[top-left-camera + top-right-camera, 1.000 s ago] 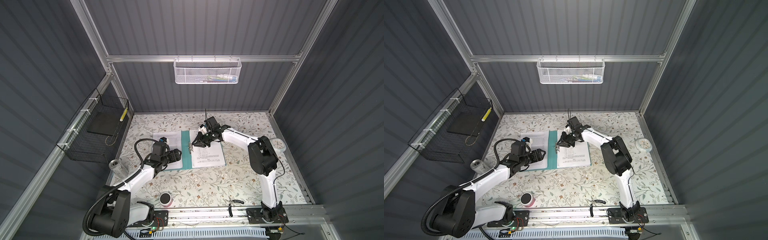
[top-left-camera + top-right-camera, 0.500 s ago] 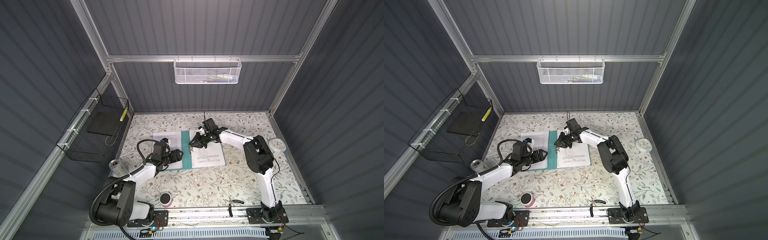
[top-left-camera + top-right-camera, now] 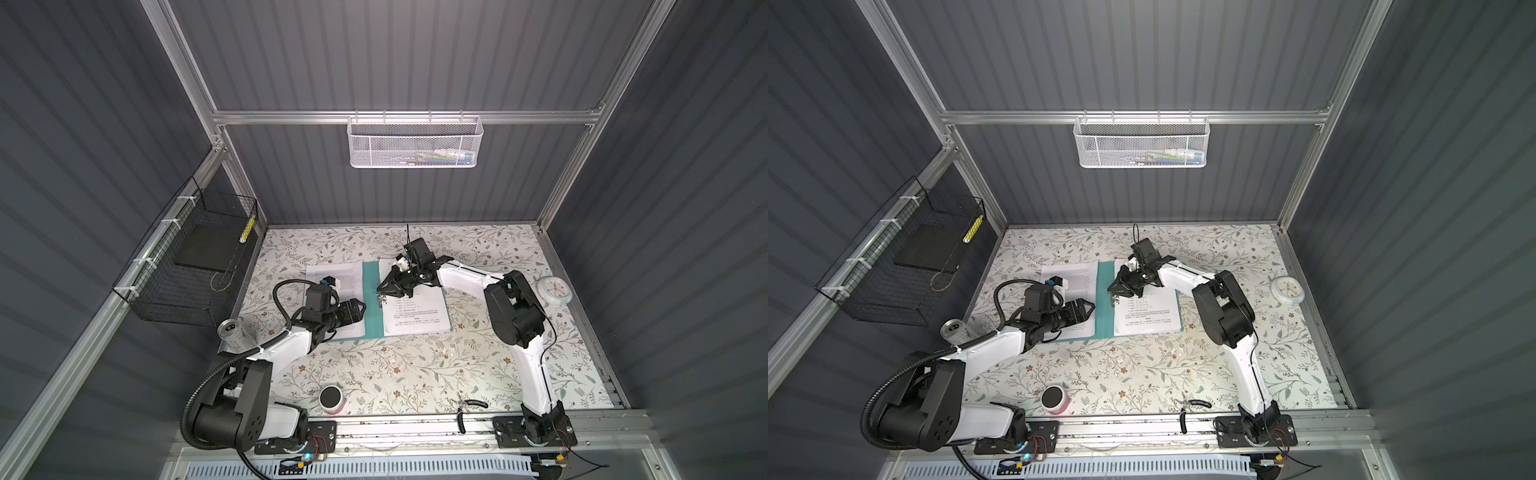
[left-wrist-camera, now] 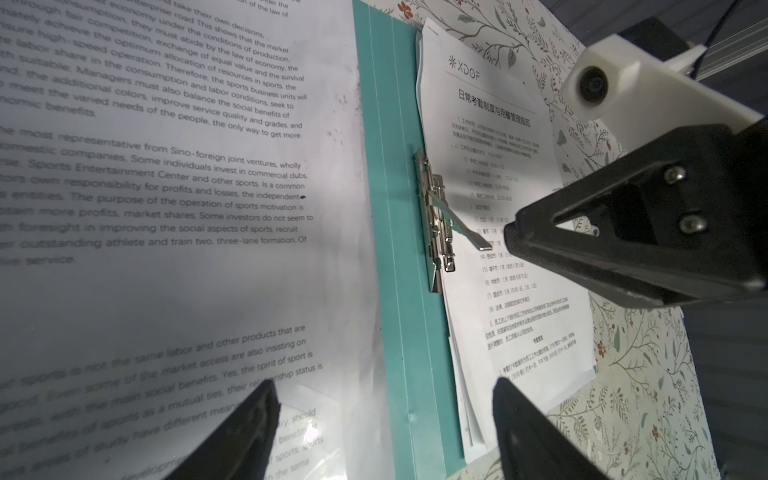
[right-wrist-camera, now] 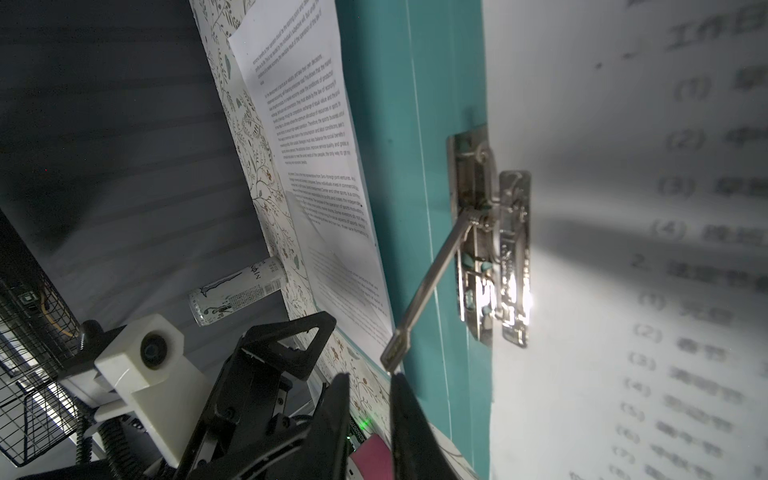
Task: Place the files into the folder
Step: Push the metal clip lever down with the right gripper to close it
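Two lots of the files are lying on the opened folder. The folder is resting flat on the floral table, with its spine running from the far edge toward the robot.

Furthest left, the left gripper is hovering low over the left sheet. Its jaws are standing wide apart and holding nothing, and in the left wrist view the printed page is filling the space beneath its fingers.

Next, a bare teal strip of the spine is showing between the two lots of paper. Just right of that strip the metal clip is sitting with its long axis along the spine, at the inner edge of the right stack. I cannot tell whether the paper's edge is lying under the clip plate or only against it. The lever is standing raised, slanting away from the clip out over the teal strip.

The right gripper is reaching in from the right, above the right stack, and pointing straight at the lever's free end. Its jaws are standing close together with only a narrow gap, and the lever's tip is lying right at their mouth. Whether they are pinching it I cannot tell.

The coming move appears to be turning on that lever. It is lying directly ahead of the right fingertips and hinging about the clip's long axis, so the right arm is much the nearer one for working it. The left arm is looking better placed for handling the left sheet.
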{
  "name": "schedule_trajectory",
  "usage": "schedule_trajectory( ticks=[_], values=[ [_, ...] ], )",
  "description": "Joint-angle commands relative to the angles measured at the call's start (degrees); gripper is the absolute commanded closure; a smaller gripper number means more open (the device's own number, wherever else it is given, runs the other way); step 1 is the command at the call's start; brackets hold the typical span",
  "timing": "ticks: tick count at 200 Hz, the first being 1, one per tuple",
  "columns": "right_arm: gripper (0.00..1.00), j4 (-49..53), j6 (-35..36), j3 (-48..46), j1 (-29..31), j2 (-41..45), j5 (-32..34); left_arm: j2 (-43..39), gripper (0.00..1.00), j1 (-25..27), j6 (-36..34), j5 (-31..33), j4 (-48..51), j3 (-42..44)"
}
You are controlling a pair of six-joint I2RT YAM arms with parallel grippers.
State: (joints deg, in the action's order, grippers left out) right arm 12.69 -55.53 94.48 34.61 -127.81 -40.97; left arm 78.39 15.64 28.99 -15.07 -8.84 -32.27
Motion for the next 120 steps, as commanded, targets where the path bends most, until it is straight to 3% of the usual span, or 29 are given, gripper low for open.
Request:
schedule_trajectory(
  ticks=[1,120],
  values=[
    [0.78,-0.65,-0.63,-0.35,0.43,-1.98,-0.35,0.01,0.19,-0.52,-0.25,-0.68,-0.40,0.92],
    [0.80,-2.38,-1.34,-1.20,0.92,-2.23,-0.34,1.51,0.22,-0.87,0.32,-1.46,-2.47,1.82]
  ],
)
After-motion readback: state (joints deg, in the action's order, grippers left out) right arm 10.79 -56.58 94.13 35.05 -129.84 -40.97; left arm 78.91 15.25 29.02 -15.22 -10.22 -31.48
